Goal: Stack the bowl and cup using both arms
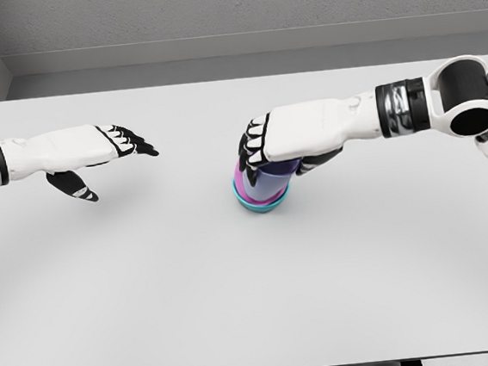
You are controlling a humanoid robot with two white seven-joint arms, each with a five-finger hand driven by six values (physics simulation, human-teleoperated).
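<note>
On the white bench (238, 305), the only obstacle is the stacked cup and bowl (262, 190) right of centre, capped by the right hand (283, 140). The left hand (94, 154) hovers at far left; open surface lies between them and across the near half.

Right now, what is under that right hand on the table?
A purple cup sits under the right hand, resting in a teal bowl on the table. The fingers cover the cup's top, so its inside cannot be seen.
</note>
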